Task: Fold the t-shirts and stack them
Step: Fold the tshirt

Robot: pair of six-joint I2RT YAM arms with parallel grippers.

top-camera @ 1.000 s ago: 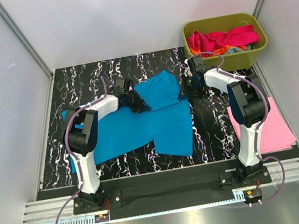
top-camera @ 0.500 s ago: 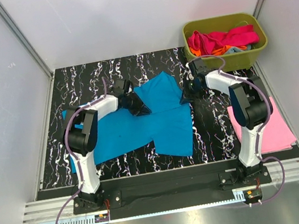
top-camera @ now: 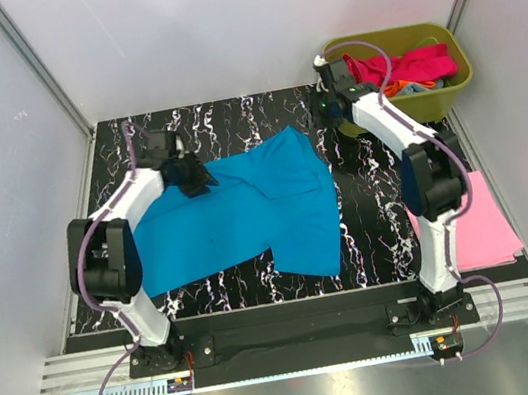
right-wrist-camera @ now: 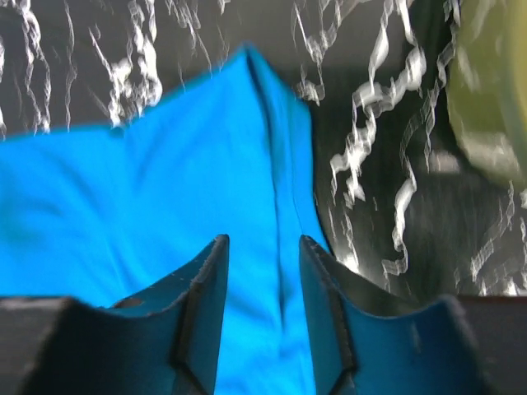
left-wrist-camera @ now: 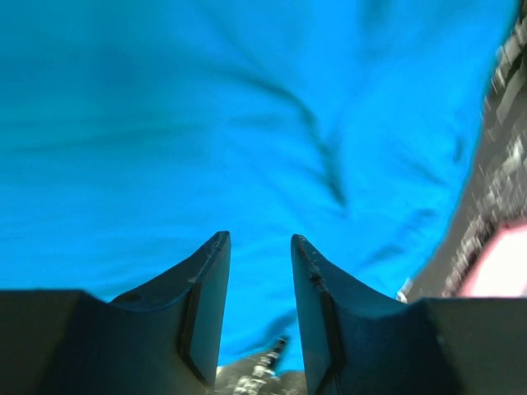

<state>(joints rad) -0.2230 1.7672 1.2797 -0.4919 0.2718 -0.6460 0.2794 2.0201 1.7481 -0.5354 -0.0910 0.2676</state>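
The left gripper sits at the far left edge of the bright cyan-blue cloth t-shirt. The shirt lies spread over the black white-veined marble-pattern table and stretches away from this gripper toward the right and the near side. In the left wrist view its two dark fingers stand apart with a narrow gap. Nothing is caught between them, so the left gripper is released. The cyan cloth fills almost everything ahead of it, creased in soft dark folds. A strip of the marbled table shows low in the gap, and a blurred pink patch lies off to the right.

The right gripper is stretched to the far side of the table, between the shirt's raised far corner on its left and the olive-green rectangular plastic tub just to its right. In the right wrist view the fingers are likewise parted and hold nothing. The pointed corner of the cyan shirt lies ahead of the right gripper and to its left. Bare marbled table lies to the right of the corner, and the tub's blurred green wall is at the upper right.

A crumpled magenta cloth t-shirt lies in the tub beyond the right gripper, with scraps of orange and grey-blue cloth beside it. The flat light pink cloth t-shirt lies well apart from both grippers, at the near right of the table beside the right arm's base.
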